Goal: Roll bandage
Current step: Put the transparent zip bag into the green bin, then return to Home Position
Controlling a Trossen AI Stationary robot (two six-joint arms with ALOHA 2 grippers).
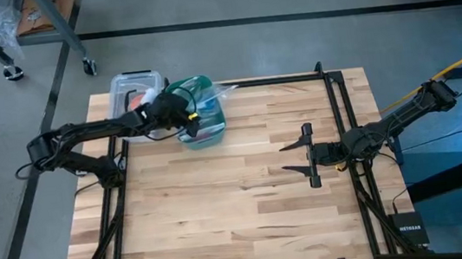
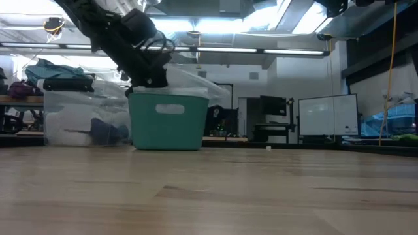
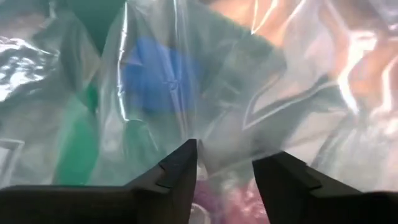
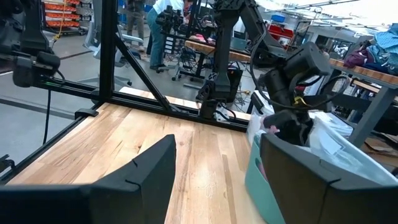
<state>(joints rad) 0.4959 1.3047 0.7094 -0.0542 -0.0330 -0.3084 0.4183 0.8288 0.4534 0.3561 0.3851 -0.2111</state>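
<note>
A teal plastic bin (image 1: 207, 134) stands at the table's far left, and clear plastic film (image 1: 214, 95) bulges out of it. My left gripper (image 1: 185, 110) is open and reaches down into the bin's top. In the left wrist view its fingers (image 3: 180, 168) stand apart just before the film (image 3: 280, 81). A blue patch, the bandage (image 3: 158, 74), shows blurred behind that film. My right gripper (image 1: 297, 157) is open and empty over the table's right part, pointing toward the bin (image 4: 261, 180). My left gripper is open with its fingertips close against the clear plastic film in the bin. I cannot tell whether they touch it.
A clear lidded storage box (image 1: 134, 84) stands just left of the bin at the far left corner; it also shows in the low view (image 2: 78, 117). A black frame (image 1: 336, 91) runs along the table's edges. Bare wood lies in the table's middle and near part (image 1: 223, 209).
</note>
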